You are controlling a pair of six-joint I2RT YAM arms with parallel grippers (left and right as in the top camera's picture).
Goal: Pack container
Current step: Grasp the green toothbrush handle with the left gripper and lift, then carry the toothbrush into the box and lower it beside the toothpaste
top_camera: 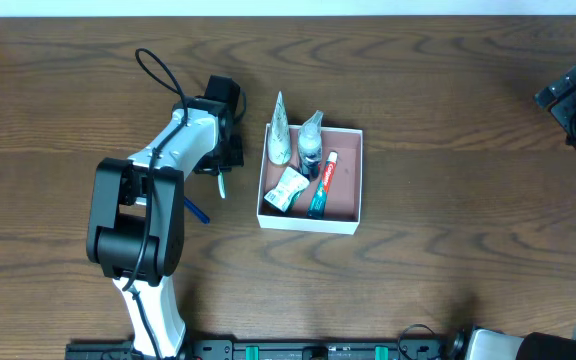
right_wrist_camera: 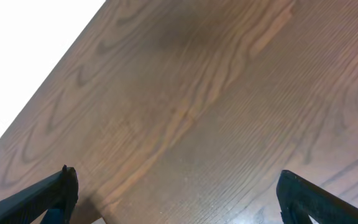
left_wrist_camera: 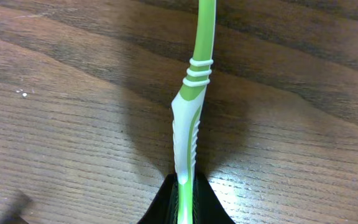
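Left end effector (left_wrist_camera: 185, 193) grips a green toothbrush (left_wrist_camera: 190, 118) just beside the container (top_camera: 308, 221) on the table (top_camera: 448, 60). Next it should carry the toothbrush over the wall and release. Right end effector (right_wrist_camera: 176, 180) gapes wide, idle.

Pinches a green-and-white plastic toothbrush (left_wrist_camera: 192, 118) in the black two-finger left gripper (left_wrist_camera: 185, 200) and holds the black right gripper (right_wrist_camera: 176, 183) wide open.
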